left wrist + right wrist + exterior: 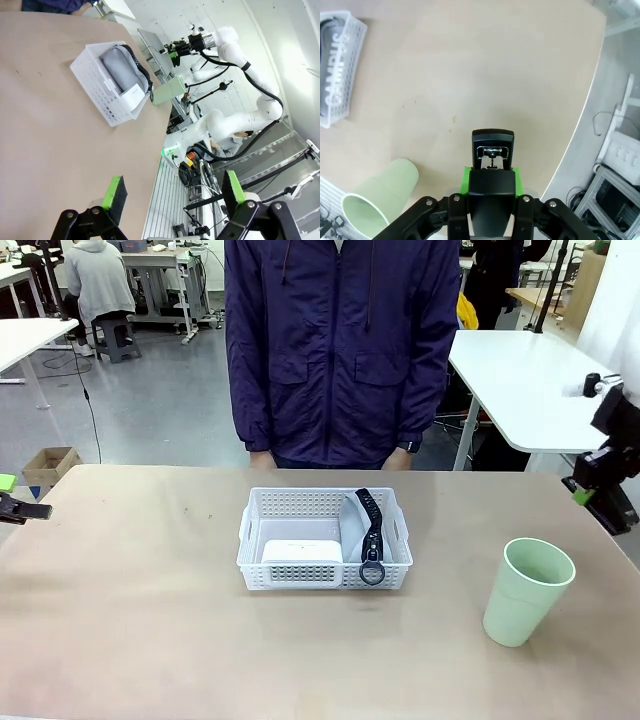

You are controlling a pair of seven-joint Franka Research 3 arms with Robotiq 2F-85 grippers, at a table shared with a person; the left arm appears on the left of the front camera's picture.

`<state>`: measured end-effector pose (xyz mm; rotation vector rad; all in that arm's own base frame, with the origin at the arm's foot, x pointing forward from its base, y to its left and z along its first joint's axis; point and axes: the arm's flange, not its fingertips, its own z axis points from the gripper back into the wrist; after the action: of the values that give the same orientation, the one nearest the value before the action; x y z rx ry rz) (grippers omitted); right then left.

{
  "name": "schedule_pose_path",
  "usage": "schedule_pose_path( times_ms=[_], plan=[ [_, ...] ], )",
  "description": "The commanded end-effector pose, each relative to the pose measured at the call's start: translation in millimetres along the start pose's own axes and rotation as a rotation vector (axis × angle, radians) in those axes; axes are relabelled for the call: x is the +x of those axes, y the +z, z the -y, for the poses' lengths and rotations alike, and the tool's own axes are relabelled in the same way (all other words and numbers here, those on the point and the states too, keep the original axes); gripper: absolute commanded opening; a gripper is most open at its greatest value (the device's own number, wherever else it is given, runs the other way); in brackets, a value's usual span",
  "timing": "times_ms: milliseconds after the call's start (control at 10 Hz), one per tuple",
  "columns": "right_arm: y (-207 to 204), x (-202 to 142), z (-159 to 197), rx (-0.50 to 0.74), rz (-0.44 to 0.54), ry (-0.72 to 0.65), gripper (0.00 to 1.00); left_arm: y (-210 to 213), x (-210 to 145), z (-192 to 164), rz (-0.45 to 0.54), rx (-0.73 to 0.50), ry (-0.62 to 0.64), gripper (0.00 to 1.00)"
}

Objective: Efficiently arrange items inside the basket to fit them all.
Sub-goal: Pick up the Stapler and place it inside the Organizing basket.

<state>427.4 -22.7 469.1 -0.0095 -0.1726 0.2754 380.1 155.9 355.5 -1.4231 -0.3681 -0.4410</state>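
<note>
1. At the middle of the table, you have the basket lying with its long side across the front view, close to the far edge where a person in a dark blue jacket stands.
2. Inside the basket, the white box lies in the left part against the near wall.
3. The grey soft case takes up the right part, just beside the box. Its black strap runs down over it, and the ring hangs at the near rim.
4. In the right wrist view, you can read light lettering along the case (only part of the basket is in view there).
5. To the right of the basket and well apart from it, the pale green cup stands upright on the table, mouth up, near the front edge.
6. Your right pincer is clamped on the black stapler. The stapler sits between the green pads and points away from the wrist, above bare table with the cup just to one side.
7. Your left pincer has its fingers spread wide with nothing between them. It is held over the left end of the table, well apart from the basket.
</note>
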Motion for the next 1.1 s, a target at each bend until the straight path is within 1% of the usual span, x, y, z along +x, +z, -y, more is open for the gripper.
schedule_pose_path(
  times_ms=[0, 100, 200, 300, 400, 500, 600, 700, 800, 900, 1000],
  plan=[
    [56, 27, -42, -0.122, 0.082, 0.015, 0.37, -2, -1, 3, -0.002, 0.006, 0.007, 1.00],
    [92, 50, -75, -0.140, 0.133, 0.111, 0.37, -2, -1, 3, -0.002, 0.006, 0.007, 1.00],
    [118, 76, -114, -0.154, 0.109, 0.190, 0.37, -2, -1, 3, -0.002, 0.006, 0.007, 1.00],
    [137, 102, -152, -0.176, 0.110, 0.293, 0.37, -2, -1, 3, -0.002, 0.006, 0.007, 1.00],
    [148, 133, -196, -0.190, 0.100, 0.405, 0.37, -2, -1, 3, -0.002, 0.006, 0.007, 1.00],
    [149, 155, -234, -0.177, 0.109, 0.508, 0.37, -2, -1, 3, -0.002, 0.006, 0.007, 1.00],
    [139, 175, -271, -0.141, 0.102, 0.612, 0.37, -2, -1, 3, -0.002, 0.006, 0.007, 1.00],
    [121, 189, -302, -0.104, 0.090, 0.690, 0.37, -2, -1, 3, -0.002, 0.006, 0.007, 1.00],
    [95, 198, -329, -0.052, 0.038, 0.765, 0.37, -2, -1, 3, -0.002, 0.006, 0.007, 1.00],
    [58, 199, -354, -0.028, -0.038, 0.838, 0.37, -2, -1, 3, -0.002, 0.006, 0.007, 1.00],
    [33, 196, -367, 0.012, -0.064, 0.868, 0.37, -2, -1, 3, -0.002, 0.006, 0.007, 1.00]
  ],
)
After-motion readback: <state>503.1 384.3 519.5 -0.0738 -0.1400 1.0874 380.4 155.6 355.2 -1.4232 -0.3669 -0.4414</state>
